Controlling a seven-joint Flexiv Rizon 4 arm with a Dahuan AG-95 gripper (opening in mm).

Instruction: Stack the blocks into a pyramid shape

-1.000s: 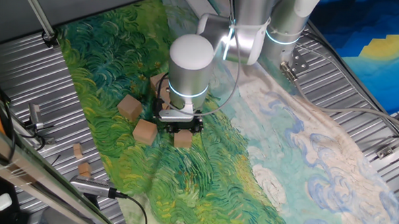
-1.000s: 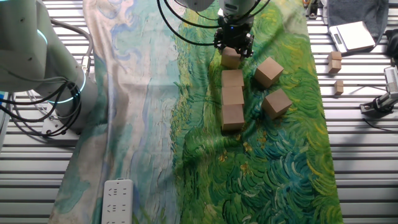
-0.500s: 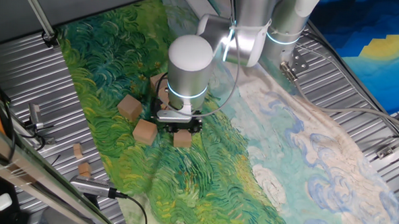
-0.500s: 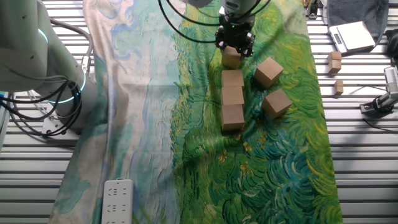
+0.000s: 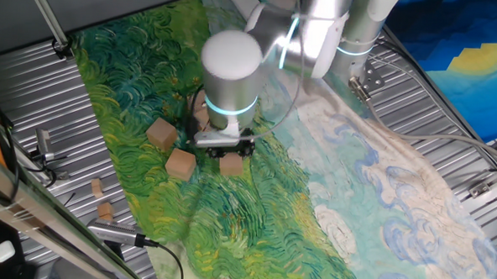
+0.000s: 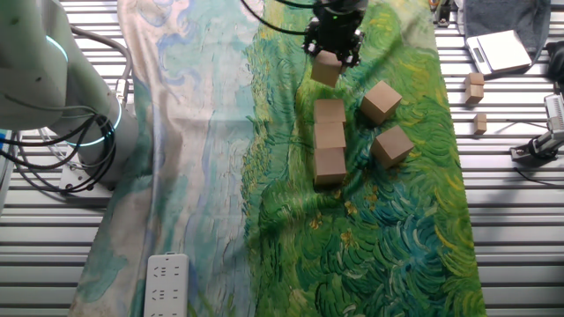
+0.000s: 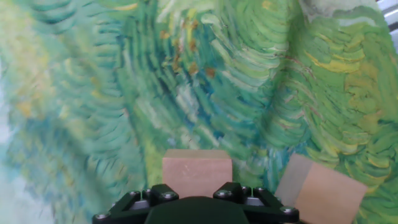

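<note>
My gripper (image 6: 332,55) is shut on one light wooden block (image 6: 325,69) and holds it a little above the green cloth, just beyond the far end of a row of three blocks (image 6: 330,135). Two more blocks (image 6: 381,101) (image 6: 392,145) lie loose to the right of the row. In one fixed view the gripper (image 5: 229,154) holds the block (image 5: 231,163), with the two loose blocks (image 5: 160,133) (image 5: 180,163) to its left; the arm hides most of the row. In the hand view the held block (image 7: 197,173) sits between the fingers, and another block (image 7: 320,190) lies at lower right.
Two small tan wooden bits (image 6: 475,84) (image 6: 479,121) lie off the cloth on the slatted metal table (image 6: 511,202). A white power strip (image 6: 166,283) lies at the near left. My own base (image 6: 53,97) stands at left. Cables and a clamp (image 5: 46,147) lie by the table edge.
The gripper has risen with the block in it, lifting it off the cloth and a little farther from the row. The other blocks have not moved.
</note>
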